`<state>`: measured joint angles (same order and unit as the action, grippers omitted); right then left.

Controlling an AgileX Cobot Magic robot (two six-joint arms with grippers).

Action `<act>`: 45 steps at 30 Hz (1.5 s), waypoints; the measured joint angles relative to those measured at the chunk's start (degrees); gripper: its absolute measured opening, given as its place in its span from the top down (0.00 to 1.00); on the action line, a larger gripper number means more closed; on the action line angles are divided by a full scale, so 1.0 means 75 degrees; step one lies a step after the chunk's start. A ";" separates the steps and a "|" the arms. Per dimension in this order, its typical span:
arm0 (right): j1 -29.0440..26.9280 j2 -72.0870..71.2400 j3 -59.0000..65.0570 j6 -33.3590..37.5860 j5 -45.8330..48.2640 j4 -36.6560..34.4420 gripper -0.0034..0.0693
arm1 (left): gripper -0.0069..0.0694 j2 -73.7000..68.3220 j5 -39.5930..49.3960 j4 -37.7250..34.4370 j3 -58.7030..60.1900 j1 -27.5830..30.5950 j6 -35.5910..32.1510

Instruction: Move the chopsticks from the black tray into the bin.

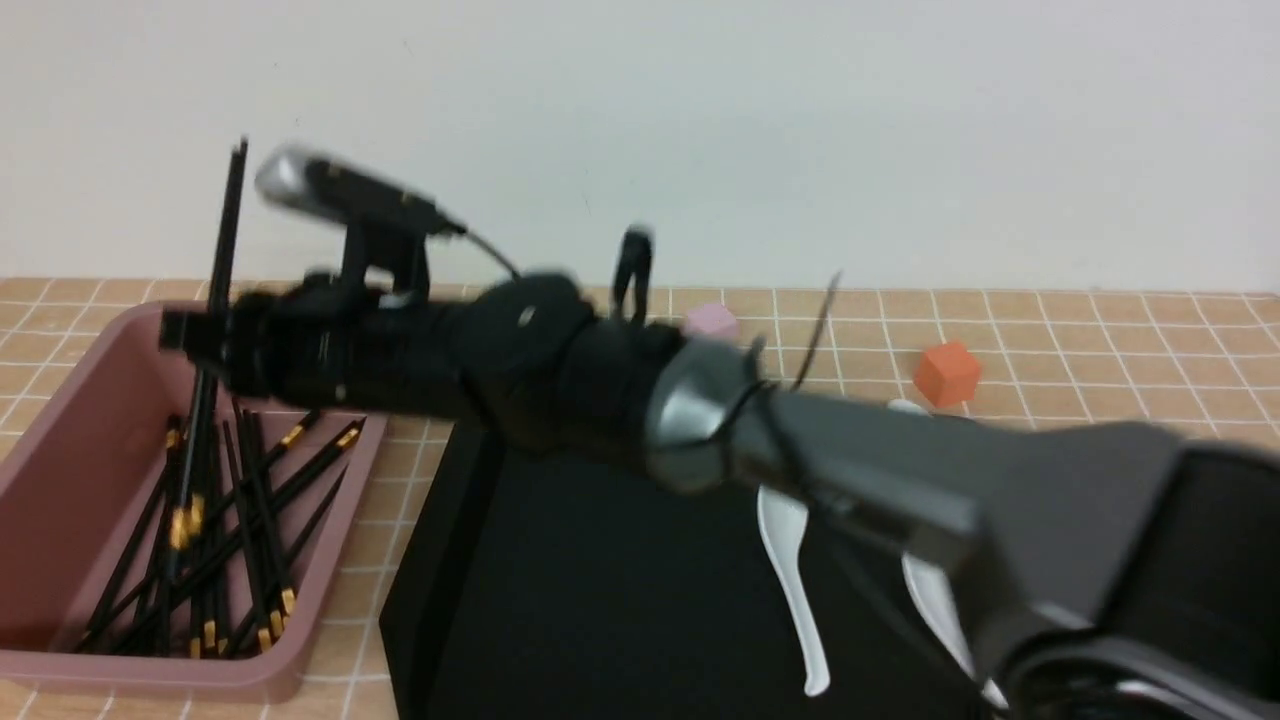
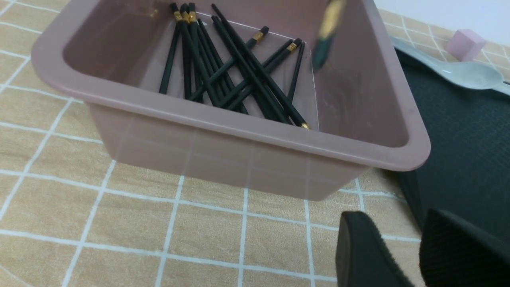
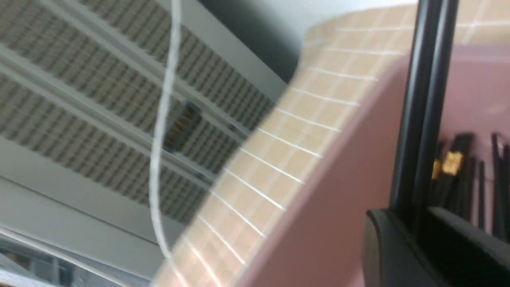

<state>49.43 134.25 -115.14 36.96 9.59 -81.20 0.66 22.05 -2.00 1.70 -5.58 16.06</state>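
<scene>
The pink bin point(image 1: 330, 560) stands at the left with several black, gold-banded chopsticks point(image 1: 250, 520) lying in it. My right gripper point(image 1: 197, 338) reaches across over the bin and is shut on two chopsticks point(image 1: 227, 230) held upright, lower ends down inside the bin. In the right wrist view the held chopsticks point(image 3: 422, 99) rise from between the fingers of the right gripper point(image 3: 410, 217). The black tray point(image 1: 600, 600) lies in the middle, partly hidden by the arm; no chopsticks show on it. My left gripper point(image 2: 398, 223) hangs open and empty beside the bin's near wall point(image 2: 239, 159).
Several white spoons point(image 1: 790, 580) point(image 1: 940, 600) lie on the tray; one shows in the left wrist view point(image 2: 458, 73). A pink cube point(image 1: 712, 322) and an orange cube point(image 1: 946, 373) sit on the tiled table behind the tray. A wall stands at the back.
</scene>
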 joint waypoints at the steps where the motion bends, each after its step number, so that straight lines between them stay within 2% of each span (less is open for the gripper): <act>1: 0.0009 0.0097 -0.0030 0.0231 0.0044 -0.0104 0.70 | 0.60 0.0000 0.0000 0.0000 0.0000 0.0000 0.0000; 6: 0.0009 0.0303 -0.0096 0.1192 0.0523 -0.0227 0.38 | 0.60 0.0000 0.0000 0.0000 0.0000 0.0000 0.0000; 7: 0.0009 0.0303 -0.0099 0.1248 0.0551 -0.0227 0.37 | 0.60 0.0000 0.0000 0.0000 0.0000 0.0000 0.0000; 8: -0.0031 0.0303 -0.0134 0.1399 0.0890 -0.0227 0.32 | 0.60 0.0000 0.0000 0.0000 0.0000 0.0000 0.0000; 10: -0.0130 0.0280 -0.0210 0.1437 0.1665 -0.0227 0.30 | 0.60 0.0000 0.0000 0.0000 0.0000 0.0000 0.0000; 12: -0.0303 0.0163 -0.0263 0.1343 0.2738 -0.0118 0.34 | 0.60 0.0000 0.0000 0.0000 0.0000 0.0000 0.0000; 13: -0.0325 0.0145 -0.0265 0.1343 0.2854 -0.0118 0.34 | 0.60 0.0000 0.0000 0.0000 0.0000 0.0000 0.0000; 14: -0.0459 0.0000 -0.0286 0.1154 0.3531 0.0101 0.40 | 0.60 0.0000 0.0000 0.0000 0.0000 0.0000 0.0000; 15: -0.0641 -0.0225 -0.0316 0.0876 0.4380 0.0408 0.50 | 0.60 0.0000 0.0000 0.0000 0.0000 0.0000 0.0000; 18: -0.1075 -0.0849 -0.0354 0.0204 0.5623 0.1194 0.77 | 0.60 0.0000 0.0000 0.0000 0.0000 0.0000 0.0000; 19: -0.1110 -0.0900 -0.0365 0.0154 0.5804 0.1259 0.79 | 0.60 0.0000 0.0000 0.0000 0.0000 0.0000 0.0000; 20: -0.1392 -0.1323 -0.0392 -0.0273 0.6433 0.1791 0.92 | 0.60 0.0000 0.0000 0.0000 0.0000 0.0000 0.0000; 21: -0.1538 -0.1547 -0.0399 -0.0450 0.6790 0.2052 0.95 | 0.60 0.0000 0.0000 0.0000 0.0000 0.0000 0.0000; 24: -0.2096 -0.2464 -0.0399 -0.1333 0.7854 0.3012 0.97 | 0.60 0.0000 0.0000 0.0000 0.0000 0.0000 0.0000; 27: -0.2547 -0.3397 -0.0399 -0.2116 0.8098 0.4484 0.96 | 0.60 0.0000 0.0000 0.0000 0.0000 0.0000 0.0000; 28: -0.2568 -0.3467 -0.0399 -0.2223 0.8098 0.4606 0.96 | 0.60 0.0000 0.0000 0.0000 0.0000 0.0000 0.0000; 29: -0.2717 -0.4137 -0.0380 -0.2648 0.8153 0.5783 0.96 | 0.60 0.0000 0.0000 0.0000 0.0000 0.0000 0.0000; 30: -0.2771 -0.4542 -0.0314 -0.2903 0.8173 0.6456 0.96 | 0.60 0.0000 0.0000 0.0000 0.0000 0.0000 0.0000; 34: -0.2797 -0.6196 0.0407 -0.3617 0.8286 0.8399 0.95 | 0.60 0.0000 0.0000 0.0000 0.0000 0.0000 0.0000; 38: -0.2797 -0.8084 0.1913 -0.3907 0.8291 0.9308 0.95 | 0.60 0.0000 0.0000 0.0000 0.0000 0.0000 0.0000; 42: -0.2797 -1.0116 0.4145 -0.3982 0.7511 0.9528 0.95 | 0.60 0.0000 0.0000 0.0000 0.0000 0.0000 0.0000; 45: -0.2797 -1.2425 0.7160 -0.4008 0.5147 0.9579 0.95 | 0.60 0.0000 0.0000 0.0000 0.0000 0.0000 0.0000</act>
<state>28.45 41.06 -61.44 6.90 48.19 -9.36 0.66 22.05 -2.00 1.70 -5.58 16.06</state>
